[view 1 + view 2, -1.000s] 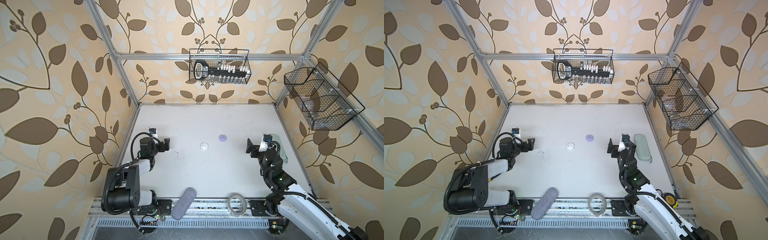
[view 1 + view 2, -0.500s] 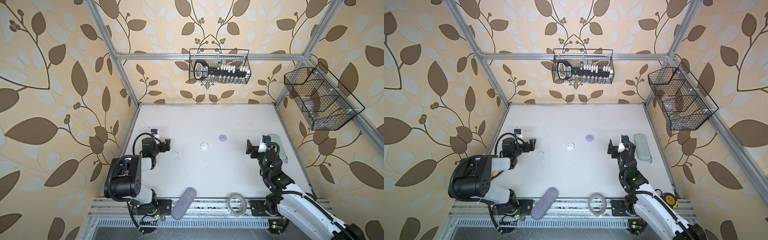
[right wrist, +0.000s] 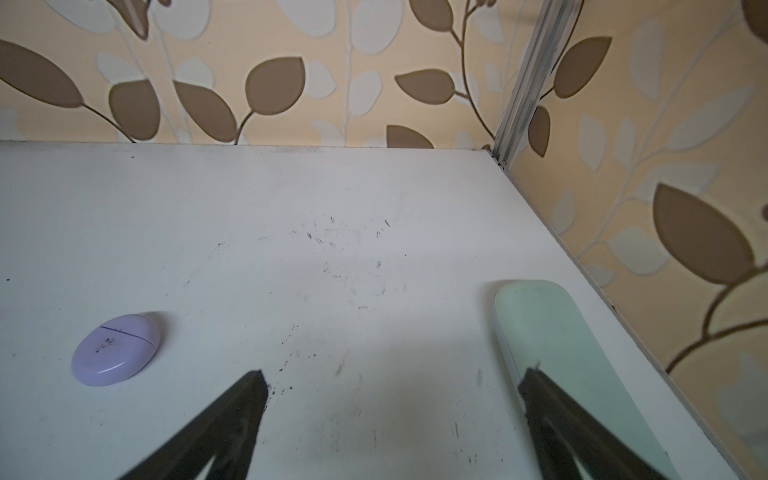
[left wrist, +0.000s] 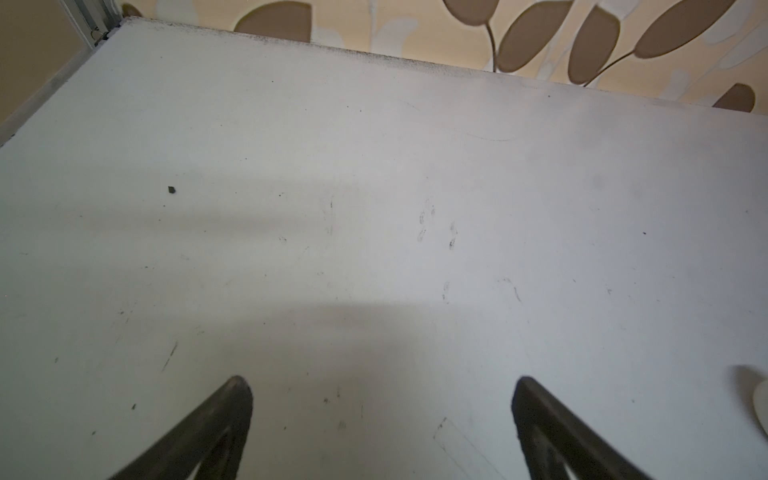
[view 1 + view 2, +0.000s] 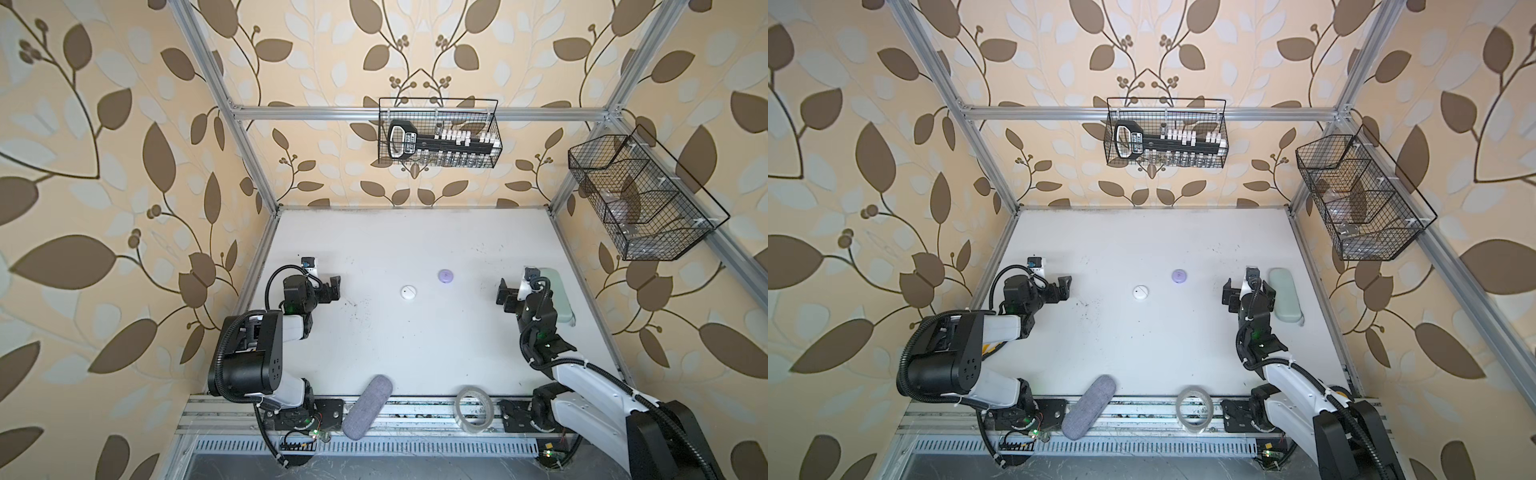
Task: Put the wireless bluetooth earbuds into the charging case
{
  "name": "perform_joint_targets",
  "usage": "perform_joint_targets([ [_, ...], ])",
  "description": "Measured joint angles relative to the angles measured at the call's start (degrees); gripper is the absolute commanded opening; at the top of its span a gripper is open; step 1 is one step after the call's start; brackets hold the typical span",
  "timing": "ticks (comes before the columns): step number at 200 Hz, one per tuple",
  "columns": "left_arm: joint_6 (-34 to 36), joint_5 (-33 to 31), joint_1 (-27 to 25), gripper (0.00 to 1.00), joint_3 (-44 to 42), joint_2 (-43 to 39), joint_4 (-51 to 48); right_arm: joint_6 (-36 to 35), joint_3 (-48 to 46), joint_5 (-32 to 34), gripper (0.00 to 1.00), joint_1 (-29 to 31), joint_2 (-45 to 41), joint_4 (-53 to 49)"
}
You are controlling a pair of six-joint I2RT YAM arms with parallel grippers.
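Now my left pincer (image 4: 382, 386) and right pincer (image 3: 395, 374) both gape wide, holding nothing, at opposite sides of the bench (image 5: 415, 353). Between them lie the white charging case (image 5: 408, 291) and the lilac charging case (image 3: 115, 349), untouched.

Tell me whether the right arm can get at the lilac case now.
Probably yes. The right gripper is open and empty, with only bare table between it and the lilac case; the green case lies on its other side.

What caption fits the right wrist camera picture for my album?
The robot's open right hand hovers over the white table, between a closed round lilac plastic case and a long pale-green oblong case.
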Motion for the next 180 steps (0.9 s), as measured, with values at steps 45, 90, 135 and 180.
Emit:
perform_joint_targets([
  [45, 0.0, 0.0, 0.0, 0.99, 0.0, 0.0, 0.0, -1.6, 0.0, -0.5, 0.98, -1.1, 6.4, 5.4],
  [90, -2.1, -6.0, 0.0, 0.99, 0.0, 0.0, 0.0, -2.4, 0.0, -2.8, 0.98, -3.4, 9.9, 9.3],
  [135, -2.4, -7.5, 0.0, 0.99, 0.0, 0.0, 0.0, -2.2, 0.1, -6.3, 0.98, -6.7, 14.2, 13.4],
  [180, -1.5, -4.0, 0.0, 0.99, 0.0, 0.1, 0.0, -2.1, 0.1, -10.1, 0.98, -8.1, 17.6, 15.7],
])
